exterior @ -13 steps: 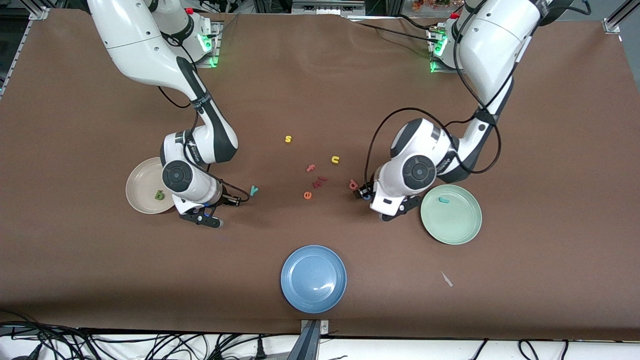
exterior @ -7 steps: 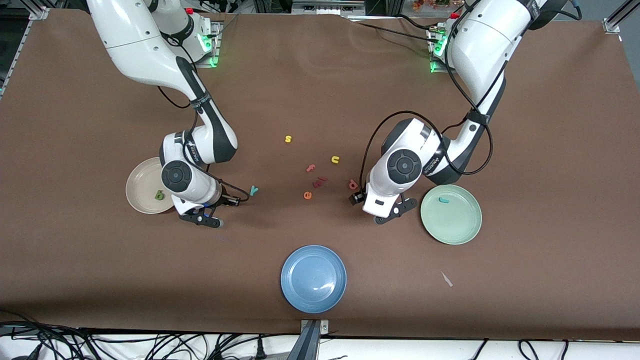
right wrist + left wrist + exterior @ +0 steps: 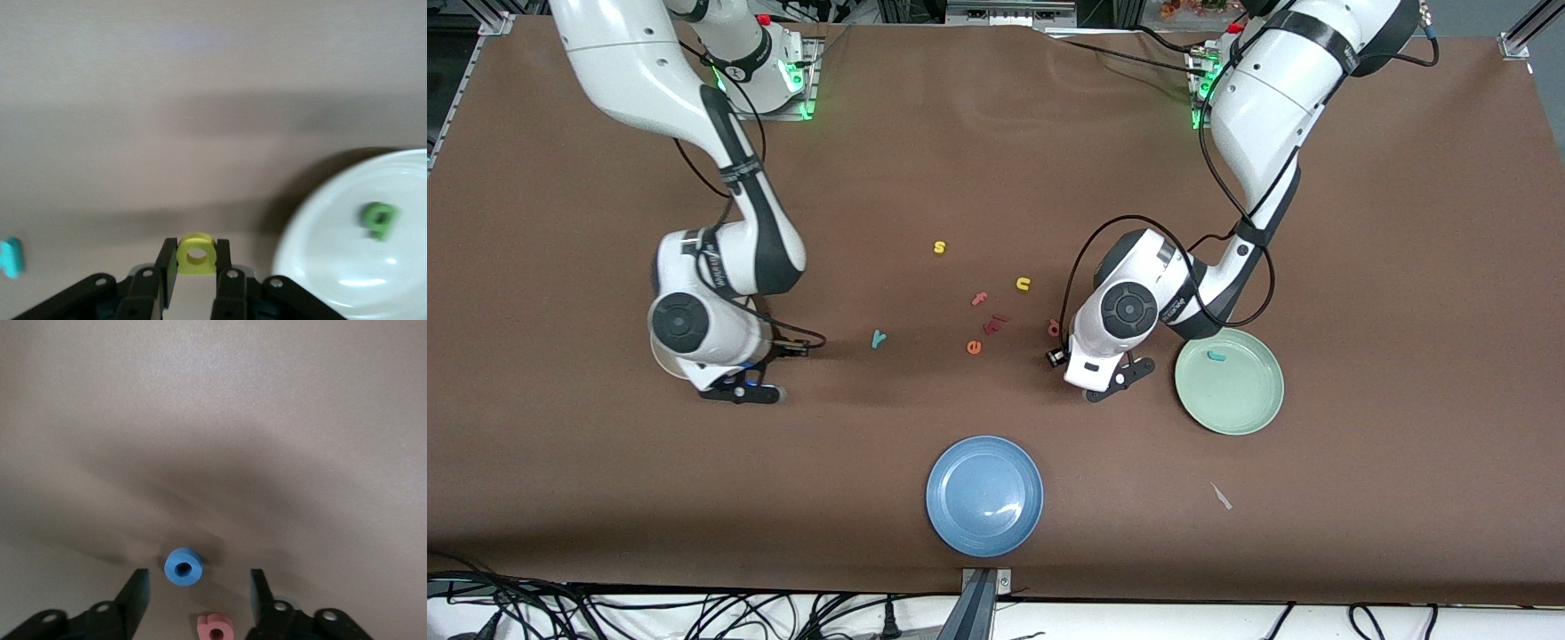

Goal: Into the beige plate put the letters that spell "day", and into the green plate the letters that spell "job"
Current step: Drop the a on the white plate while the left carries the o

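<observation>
My right gripper is shut on a yellow letter with a closed loop, held over the table just beside the beige plate. A green letter lies in that plate, which my right hand mostly hides in the front view. The teal "y" lies on the table toward the middle. My left gripper is open low over the table, one finger on each side of the blue "o" and the red-pink "b". The green plate holds the teal "j".
Loose letters lie mid-table: a yellow "s", a yellow "u", a pink "f", a red piece and an orange "e". A blue plate sits near the front edge, and a white scrap lies toward the left arm's end.
My right hand shut on the yellow letter and moved away from the teal "y" to over the beige plate. My left hand shifted away from the green plate and its jaws narrowed.
</observation>
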